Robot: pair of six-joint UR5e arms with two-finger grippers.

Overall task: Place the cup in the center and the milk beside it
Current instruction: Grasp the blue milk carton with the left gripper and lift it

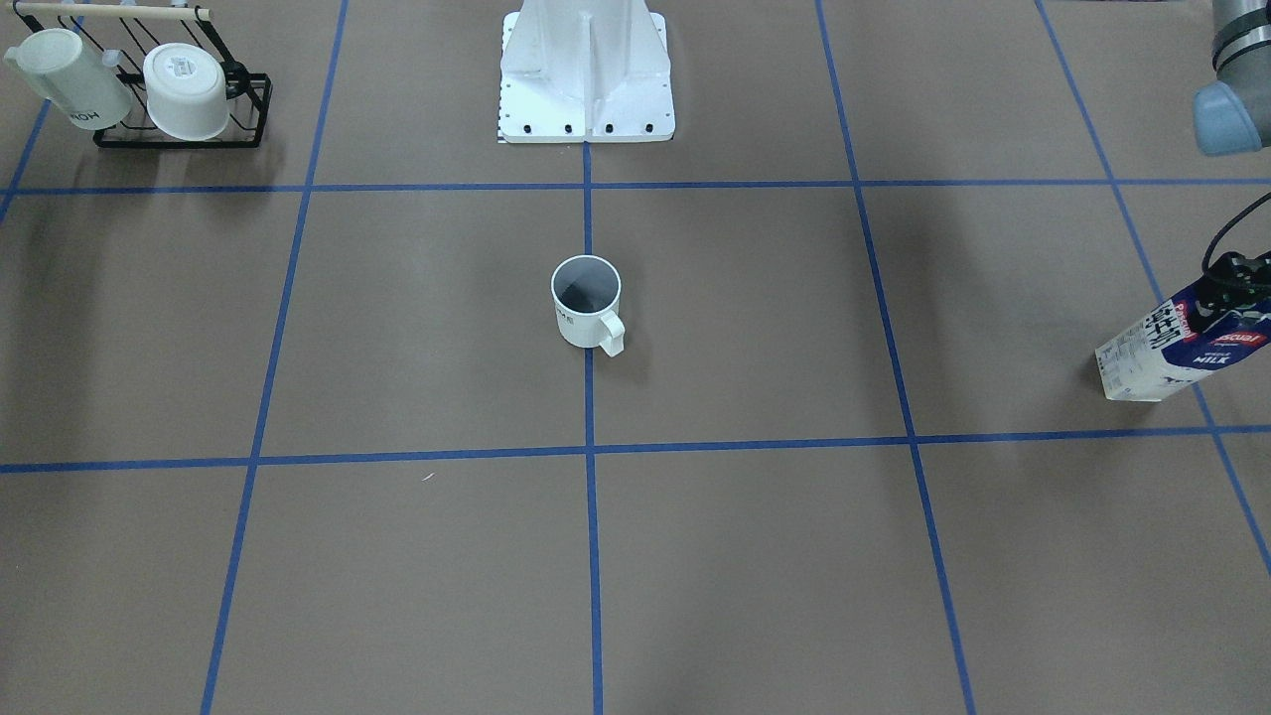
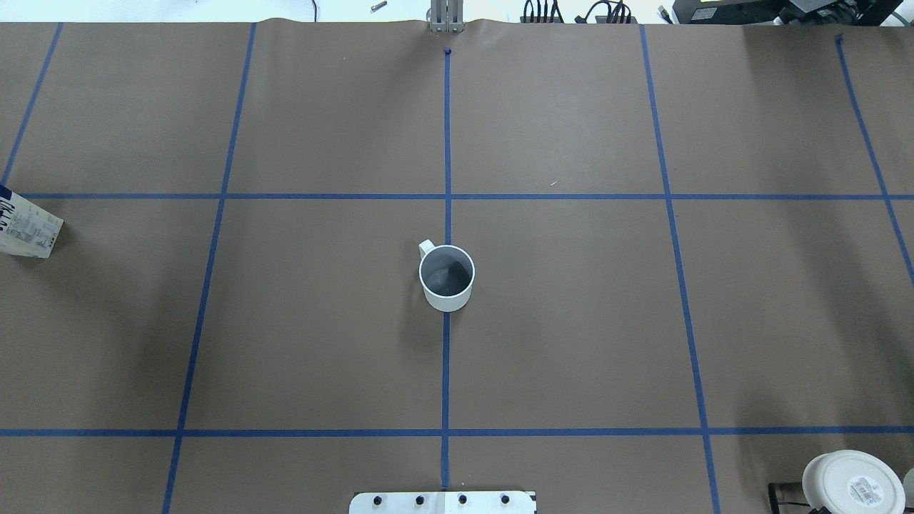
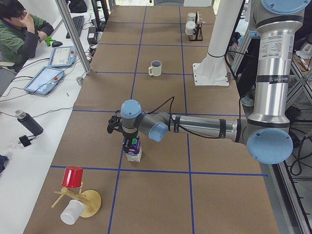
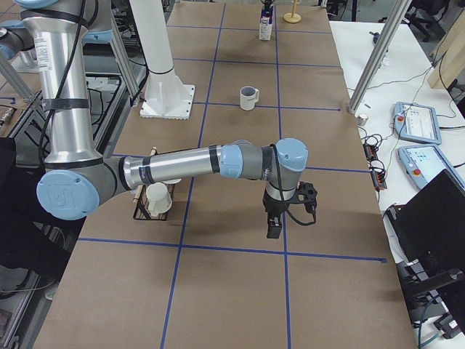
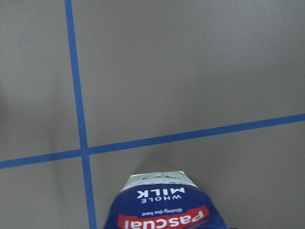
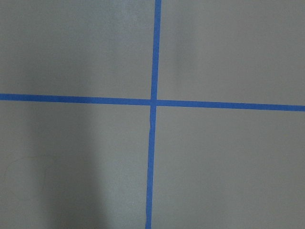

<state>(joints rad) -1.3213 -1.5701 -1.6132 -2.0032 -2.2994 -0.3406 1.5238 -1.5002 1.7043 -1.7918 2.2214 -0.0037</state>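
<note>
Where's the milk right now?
Far out on the robot's left: the milk is at the front-facing view's right edge, under the left pincer, near a blue tape line and well apart from the cup.

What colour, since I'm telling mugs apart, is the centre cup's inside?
The cup is grey inside, white outside; overhead exterior view shows it best.

Brown surface [image 2: 571, 321] gridded with blue tape [image 2: 214, 285]; cup [image 2: 447, 278] upright on the crosswise centre line (handle turned away from the robot). Milk carton [image 1: 1172, 348] stands well apart toward the left end, near a tape crossing. Black wire rack [image 1: 179, 142] at the right end, white robot base [image 1: 586, 99] mid-edge, wooden stand [image 3: 90, 204] at far left end.
</note>
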